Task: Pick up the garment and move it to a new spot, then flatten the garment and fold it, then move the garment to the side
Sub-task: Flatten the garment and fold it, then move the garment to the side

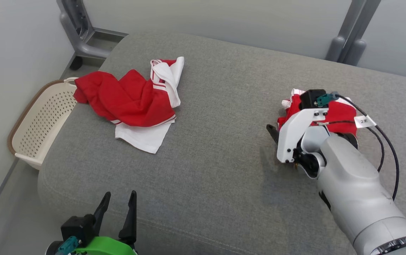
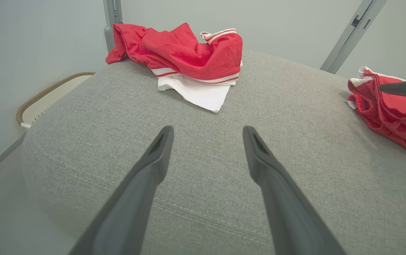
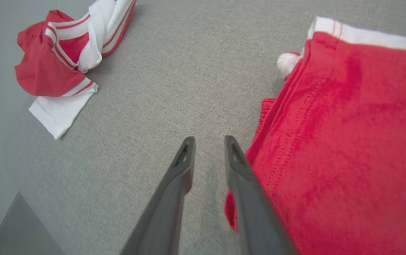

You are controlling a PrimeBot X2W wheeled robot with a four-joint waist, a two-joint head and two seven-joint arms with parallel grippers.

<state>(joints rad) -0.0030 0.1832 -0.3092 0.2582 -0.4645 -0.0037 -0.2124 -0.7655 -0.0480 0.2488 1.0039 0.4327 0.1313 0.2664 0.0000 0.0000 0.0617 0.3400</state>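
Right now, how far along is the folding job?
Done: the folded garment lies at the right. In hand: nothing; the right gripper is beside it, slightly open and empty; the left gripper is open. To do: the crumpled garment is not yet flattened.

Folded garment (image 1: 342, 111) half hidden behind right arm (image 1: 351, 177), basket (image 1: 43, 120) partly behind cushion (image 1: 224, 159)

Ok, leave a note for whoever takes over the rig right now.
Left gripper: open, empty, low at the near-left edge of the cushion.
Right gripper: jaws slightly apart, nothing between them, beside the folded red garment.
That garment lies on the cushion's right side; looks done.
Crumpled red-and-white garment lies far left, near the basket: not yet flattened or folded.
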